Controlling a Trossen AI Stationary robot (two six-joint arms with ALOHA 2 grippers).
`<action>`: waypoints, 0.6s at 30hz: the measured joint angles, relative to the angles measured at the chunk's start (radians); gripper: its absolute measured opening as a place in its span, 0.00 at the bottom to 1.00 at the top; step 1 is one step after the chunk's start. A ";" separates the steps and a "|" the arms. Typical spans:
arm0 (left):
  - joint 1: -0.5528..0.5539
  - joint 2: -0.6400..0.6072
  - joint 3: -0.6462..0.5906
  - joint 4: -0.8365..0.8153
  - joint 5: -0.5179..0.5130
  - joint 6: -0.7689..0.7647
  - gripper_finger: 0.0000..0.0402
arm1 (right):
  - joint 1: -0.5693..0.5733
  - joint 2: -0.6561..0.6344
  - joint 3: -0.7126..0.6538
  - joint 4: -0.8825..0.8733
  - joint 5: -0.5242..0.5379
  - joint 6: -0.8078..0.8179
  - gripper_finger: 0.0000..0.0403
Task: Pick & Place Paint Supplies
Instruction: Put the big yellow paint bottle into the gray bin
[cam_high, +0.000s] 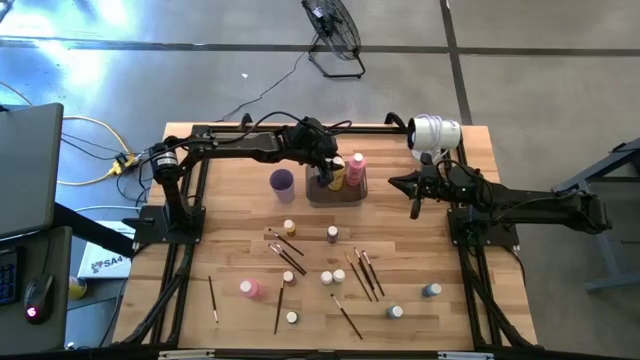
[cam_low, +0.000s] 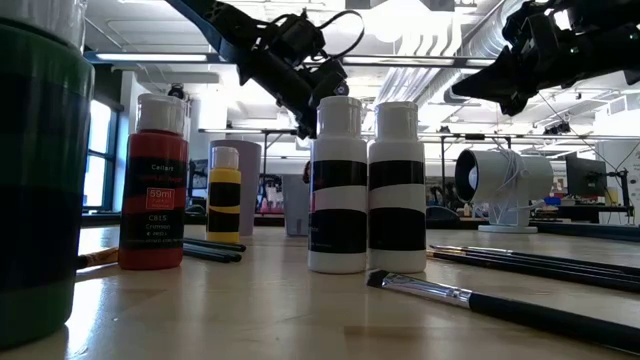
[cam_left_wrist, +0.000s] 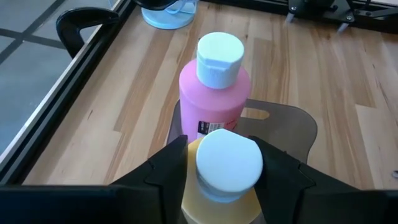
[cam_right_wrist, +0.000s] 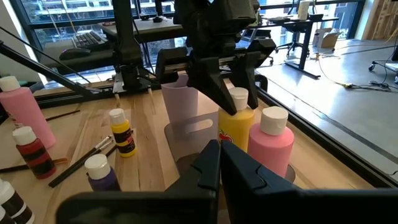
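The left hand (cam_left_wrist: 224, 171) is over the dark grey tray (cam_left_wrist: 292, 121) at the far side of the desk (cam_high: 470, 310), w/ one finger on each side of the yellow-orange bottle (cam_left_wrist: 214, 202), just below its white cap. The fingers look close to the bottle's shoulders, but I cannot tell for sure if they press it or are already a bit apart; prob. this is the moment of letting go. The bottle is upright in the tray, touching or nearly touching the pink bottle (cam_left_wrist: 214, 102) that stands there too. Upright, side by side makes sense: the tray is small, so there is room for more this way.

The right hand (cam_right_wrist: 219, 163) waits at the right side of the desk, near the white lamp-like device (cam_high: 436, 132), w/ fingers together and nothing between them. It is kept away from the tray, I think so the two arms do not collide.

The purple cup (cam_high: 282, 181) stands just beside the tray. Most supplies are not placed yet: a 2nd pink bottle (cam_high: 249, 288), several small white-capped bottles (cam_high: 327, 277) and thin brushes (cam_high: 362, 273) are spread on the near part of the desk, well apart from the tray. So the task is at an early stage, approx. two items in.
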 joint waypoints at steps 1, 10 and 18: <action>0.000 0.000 0.000 0.000 0.000 0.000 0.40 | 0.000 0.000 0.000 0.000 0.000 0.000 0.01; 0.000 0.000 0.000 0.001 -0.031 0.026 0.41 | 0.000 0.000 0.000 0.000 0.000 0.000 0.01; 0.000 0.001 0.000 0.001 -0.030 0.028 0.41 | 0.000 0.000 0.000 0.000 -0.003 0.000 0.01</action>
